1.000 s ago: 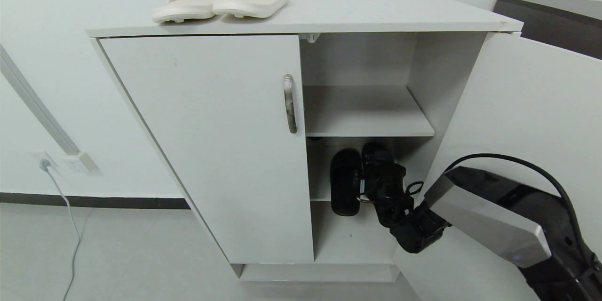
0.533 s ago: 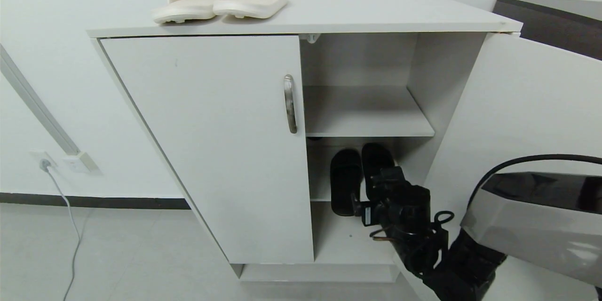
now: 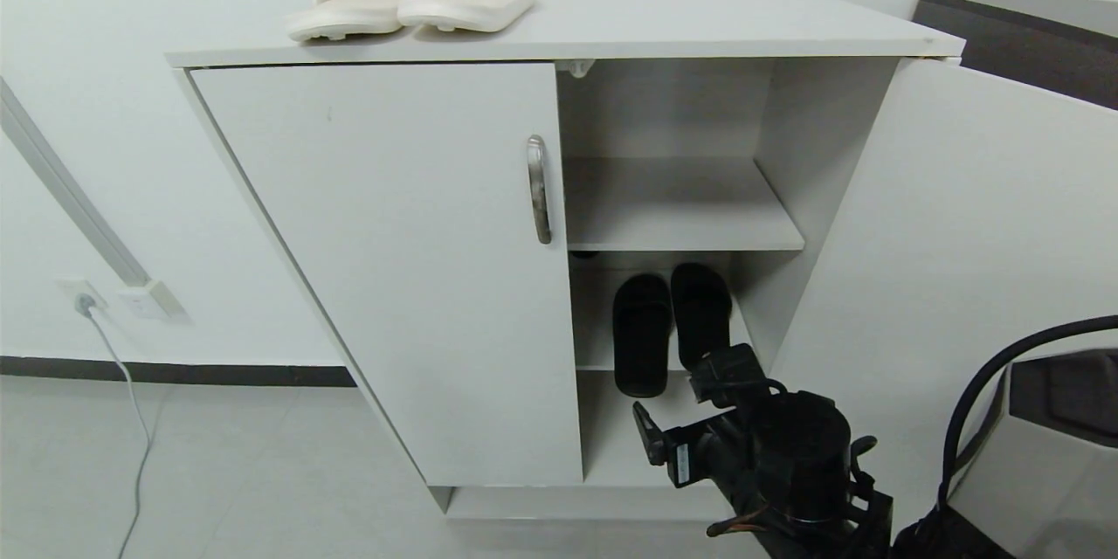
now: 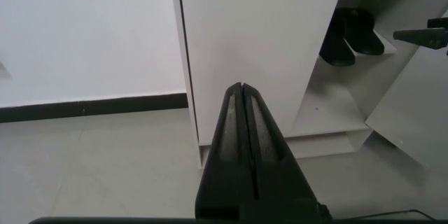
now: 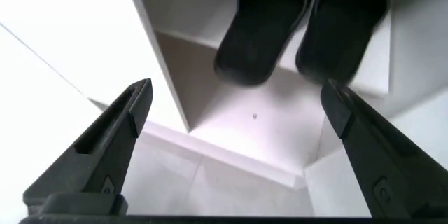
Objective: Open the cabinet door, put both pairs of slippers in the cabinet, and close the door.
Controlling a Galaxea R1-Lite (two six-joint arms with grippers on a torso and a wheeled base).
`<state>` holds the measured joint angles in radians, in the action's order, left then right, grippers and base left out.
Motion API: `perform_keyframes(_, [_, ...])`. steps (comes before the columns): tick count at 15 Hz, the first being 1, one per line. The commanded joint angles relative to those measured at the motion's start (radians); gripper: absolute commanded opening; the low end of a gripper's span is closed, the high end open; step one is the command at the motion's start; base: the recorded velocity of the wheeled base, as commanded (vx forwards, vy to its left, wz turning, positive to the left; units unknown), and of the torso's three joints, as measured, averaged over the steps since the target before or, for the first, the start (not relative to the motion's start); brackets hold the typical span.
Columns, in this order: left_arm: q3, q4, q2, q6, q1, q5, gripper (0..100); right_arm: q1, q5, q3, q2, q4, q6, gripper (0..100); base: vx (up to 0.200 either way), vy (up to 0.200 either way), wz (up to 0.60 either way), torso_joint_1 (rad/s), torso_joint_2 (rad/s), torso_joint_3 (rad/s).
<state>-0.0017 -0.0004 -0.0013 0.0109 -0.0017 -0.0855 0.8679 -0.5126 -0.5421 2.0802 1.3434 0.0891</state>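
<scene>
A white cabinet (image 3: 699,26) stands against a white wall. Its left door (image 3: 384,262) is shut, with an upright metal handle (image 3: 539,189) at its inner edge. Its right door (image 3: 961,236) is swung wide open toward you.

Inside the open half, the black slippers (image 3: 642,332) lie side by side on the middle shelf (image 3: 594,341). Their long axes run front to back, the strapped ends point toward the cabinet's back, and the near ends reach the shelf's front edge.

The beige slippers (image 3: 463,9) sit on the cabinet's top, toward its left. They touch each other and also run front to back, with the strap ends toward the wall and the near ends at the top's front edge.

Your right tool (image 5: 234,101) hangs in front of the cabinet's open half, below the black slippers and apart from them. Its fingers are spread wide and hold nothing.

Your left tool (image 4: 241,94) is low, in front of the shut door. Its fingers are pressed together with nothing between them.
</scene>
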Motion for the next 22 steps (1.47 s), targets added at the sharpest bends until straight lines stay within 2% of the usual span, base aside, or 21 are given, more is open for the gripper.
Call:
perform_keyframes(1, [0.0,-0.001,0.001,0.0,0.0,0.001,0,0.002,0.0,0.002,-0.006,0.002,0.0,100,-0.2,0.0,0.0,0.002,0.0,0.007])
perform_keyframes(3, [0.0,-0.001,0.001,0.0,0.0,0.001,0,0.002,0.0,0.002,-0.006,0.002,0.0,100,-0.2,0.0,0.0,-0.002,0.0,0.012])
perform_keyframes(14, [0.0,0.0,0.001,0.0,0.0,0.0,0,-0.006,-0.001,0.011,0.017,0.003,0.0,100,0.0,0.0,0.0,0.0,0.0,0.0])
perform_keyframes(22, [0.0,-0.001,0.001,0.003,0.0,0.001,0,-0.007,-0.007,0.011,0.023,0.016,0.0,100,0.0,0.0,0.0,0.002,0.0,0.164])
